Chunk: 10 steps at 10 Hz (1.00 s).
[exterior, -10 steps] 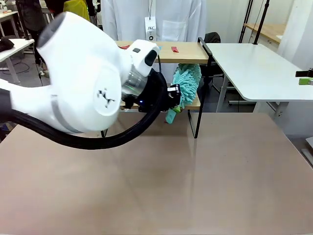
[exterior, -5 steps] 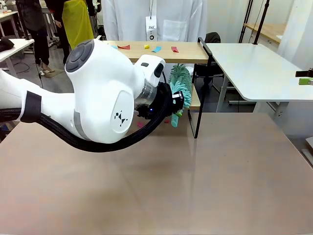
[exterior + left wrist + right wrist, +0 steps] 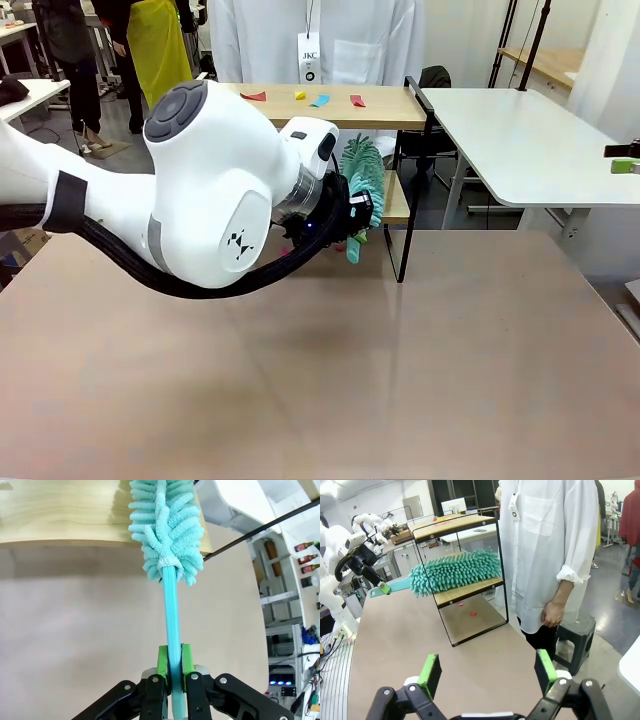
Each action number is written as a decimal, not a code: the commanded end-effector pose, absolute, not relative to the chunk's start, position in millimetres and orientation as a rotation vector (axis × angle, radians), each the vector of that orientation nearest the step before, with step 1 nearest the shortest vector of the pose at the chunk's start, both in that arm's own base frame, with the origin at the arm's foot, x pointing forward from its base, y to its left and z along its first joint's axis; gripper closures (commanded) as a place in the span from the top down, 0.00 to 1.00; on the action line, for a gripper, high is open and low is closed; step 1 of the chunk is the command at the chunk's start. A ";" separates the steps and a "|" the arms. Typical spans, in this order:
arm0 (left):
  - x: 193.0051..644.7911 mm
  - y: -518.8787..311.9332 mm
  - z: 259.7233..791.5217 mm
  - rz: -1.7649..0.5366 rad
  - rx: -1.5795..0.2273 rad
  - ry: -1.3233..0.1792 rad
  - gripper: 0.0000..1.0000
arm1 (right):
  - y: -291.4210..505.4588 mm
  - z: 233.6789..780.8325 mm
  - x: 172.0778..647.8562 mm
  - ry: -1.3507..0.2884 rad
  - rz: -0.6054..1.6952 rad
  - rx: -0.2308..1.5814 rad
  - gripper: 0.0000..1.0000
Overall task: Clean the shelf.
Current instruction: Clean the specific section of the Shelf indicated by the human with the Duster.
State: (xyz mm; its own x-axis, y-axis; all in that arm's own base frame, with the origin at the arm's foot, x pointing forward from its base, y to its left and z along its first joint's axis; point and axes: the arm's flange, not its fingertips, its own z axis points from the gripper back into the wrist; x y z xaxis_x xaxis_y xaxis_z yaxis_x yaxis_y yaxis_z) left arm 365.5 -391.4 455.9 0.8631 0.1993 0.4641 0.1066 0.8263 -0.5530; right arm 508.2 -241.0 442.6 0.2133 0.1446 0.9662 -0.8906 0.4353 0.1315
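The duster [image 3: 362, 178] turned edge-on over the lower board of the shelf [image 3: 385, 108].
I saw my left tool [image 3: 174, 656] still clenched on its handle, arm drawn back; right tool [image 3: 489, 672] hung released.

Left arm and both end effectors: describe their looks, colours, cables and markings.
The left arm is glossy white with bulbous rounded joints, a grey round cap, a small black logo on its side and a thick black cable looping beneath it. The left end effector has black linkage fingers tipped with green pads. The right end effector matches: black links, green pads.
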 end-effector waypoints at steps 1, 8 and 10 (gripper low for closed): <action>370.7 -428.9 463.5 0.098 -0.572 -0.513 0.13 | -239.8 445.1 508.2 -1.120 0.855 0.833 1.00; 373.7 -349.5 476.9 0.100 -0.429 -0.521 0.13 | -239.8 445.1 508.2 -1.120 0.855 0.833 1.00; 374.8 -324.8 484.1 0.121 -0.358 -0.517 0.13 | -239.8 445.1 508.2 -1.120 0.855 0.833 1.00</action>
